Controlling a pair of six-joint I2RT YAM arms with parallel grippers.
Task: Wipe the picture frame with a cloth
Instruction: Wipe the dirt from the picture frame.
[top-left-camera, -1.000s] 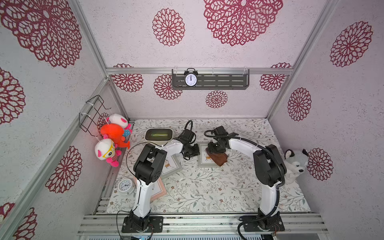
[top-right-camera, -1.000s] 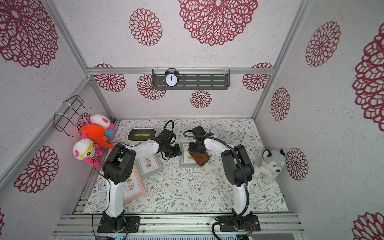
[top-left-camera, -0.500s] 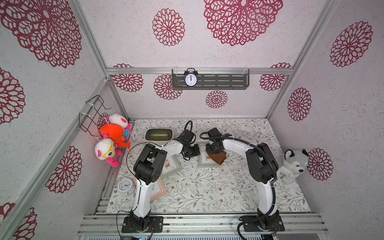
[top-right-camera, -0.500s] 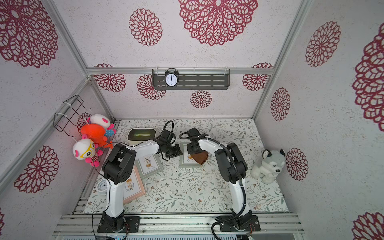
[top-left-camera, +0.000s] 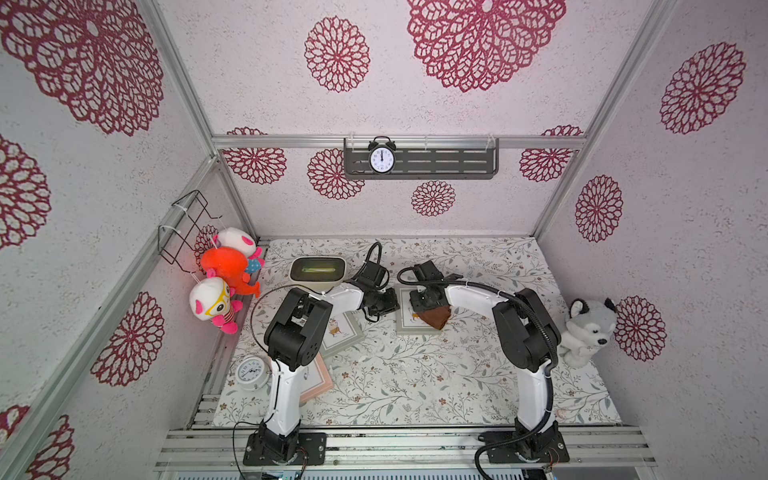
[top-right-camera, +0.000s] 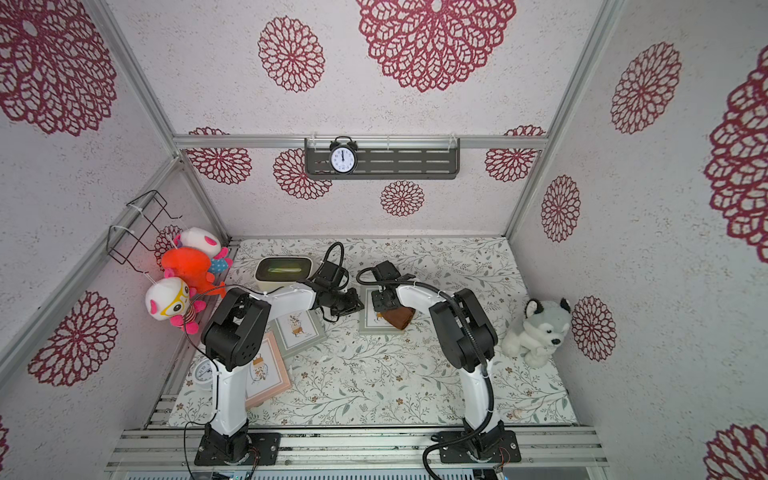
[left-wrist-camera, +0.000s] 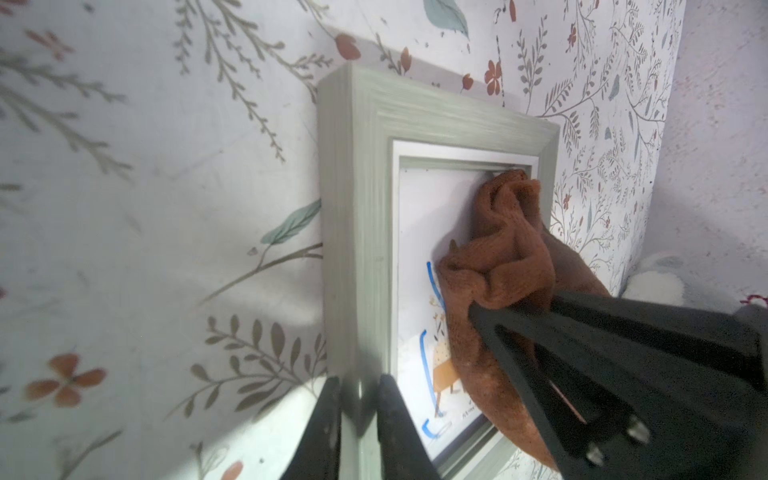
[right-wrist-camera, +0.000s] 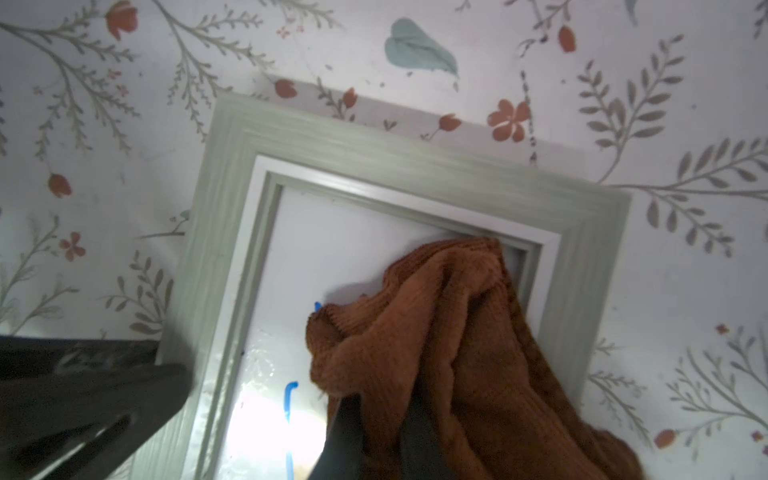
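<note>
On flowered tabletop (top-left-camera: 415, 374), clamping left gripper (left-wrist-camera: 359, 386) onto stiff rail of flat-lying picture frame (right-wrist-camera: 374, 162); pinching soft, light brown cloth (right-wrist-camera: 457, 332) in right gripper (right-wrist-camera: 378, 415), bunching it on probably slick, fragile glass; seemingly gripping best mid-bunch.

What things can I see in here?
Picture frame: one, grey-green, mid-table.
Other frames: two, grey-green and pink, near left arm.
Cloth: one, brown, on picture frame.
Clocks: two, black on wall shelf, white on table.
Hanging plush toys: three, orange and white-pink, left wall.
Husky plush: one, grey-white, right side.
Dish: one, cream, back of table.
Wire basket: one, black, left wall.
Left gripper: one, black, shut on picture frame's edge.
Right gripper: one, black, shut on cloth.
</note>
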